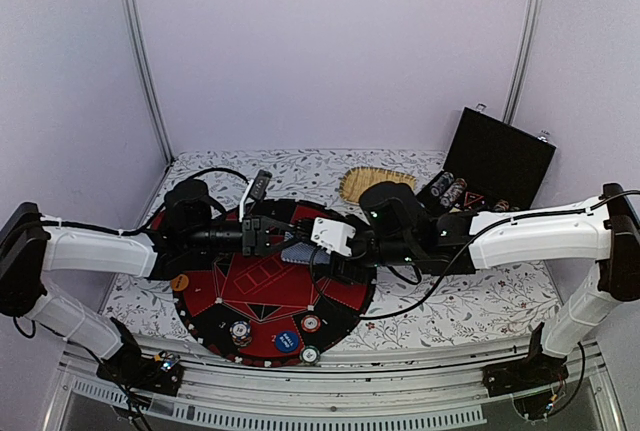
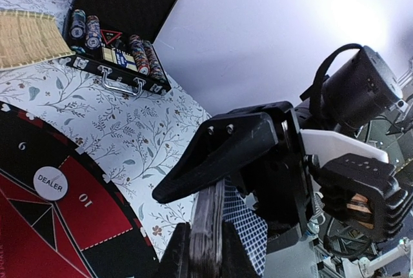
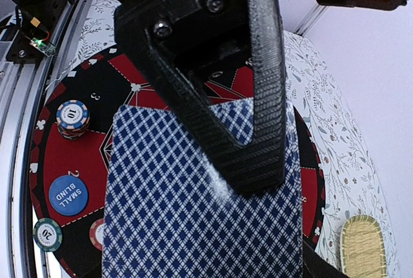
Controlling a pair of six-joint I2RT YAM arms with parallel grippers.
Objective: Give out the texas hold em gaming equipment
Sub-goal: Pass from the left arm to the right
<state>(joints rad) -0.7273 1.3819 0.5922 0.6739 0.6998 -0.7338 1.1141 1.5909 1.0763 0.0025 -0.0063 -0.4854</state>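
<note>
Robot lab booth, plain pale lilac panel walls (image 1: 330,41), upright aluminium frame posts (image 1: 144,51), slotted metal rail (image 1: 330,381) at the near edge.

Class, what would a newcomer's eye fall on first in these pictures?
The round red-and-black poker mat fills the middle, dotted with chips and a white DEALER button. Above it the left gripper holds a deck of blue-diamond-backed cards. An open black case stands at the back right.
</note>
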